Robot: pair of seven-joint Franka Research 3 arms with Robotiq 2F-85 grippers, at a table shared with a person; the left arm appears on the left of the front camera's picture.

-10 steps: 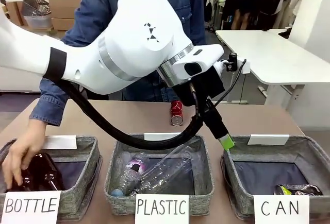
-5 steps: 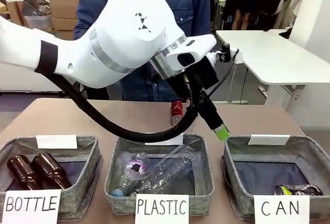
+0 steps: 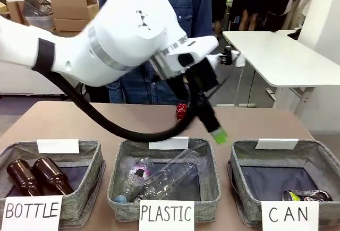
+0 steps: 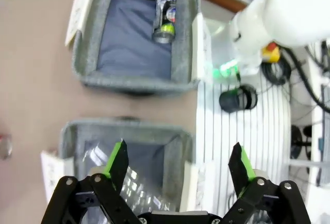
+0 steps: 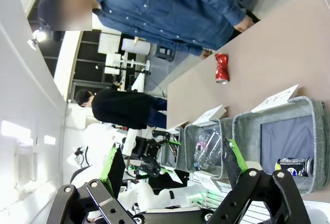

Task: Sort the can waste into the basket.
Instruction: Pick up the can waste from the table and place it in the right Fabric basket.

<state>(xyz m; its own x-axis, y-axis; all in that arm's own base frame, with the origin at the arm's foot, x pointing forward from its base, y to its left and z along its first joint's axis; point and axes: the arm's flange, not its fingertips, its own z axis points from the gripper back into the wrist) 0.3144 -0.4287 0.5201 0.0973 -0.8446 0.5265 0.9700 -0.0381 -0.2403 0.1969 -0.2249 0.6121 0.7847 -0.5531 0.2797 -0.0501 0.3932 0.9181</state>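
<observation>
The red metal drink can with silver ends [image 3: 181,111] sits on the brown bench [image 3: 69,119] toward its far side, beyond the middle basket. The left arm partly hides it in the front view, and it lies on its side. It is well apart from the grey woven-fabric basket signed "CAN" [image 3: 236,175], which stands at the robot's right end of a row of 3 baskets.

In that basket, 1 dark drink can with yellow-green print [image 3: 307,195] lies on its side on the dark bottom, close to the near wall.

The left claw [image 3: 217,134] hangs in the air over the far rim of the middle basket, just beside the "CAN" basket's far left corner. Its green-padded fingers are spread wide with nothing between them. The right claw [image 5: 171,158] is also spread wide and empty, held off to the side of the bench.

The middle grey basket signed "PLASTIC" [image 3: 213,175] holds clear plastic bottles [image 3: 164,180]. The left grey basket signed "BOTTLE" [image 3: 96,162] holds 2 brown glass bottles [image 3: 50,175] side by side. A person in a blue denim shirt [image 3: 183,2] stands at the far side of the bench.
</observation>
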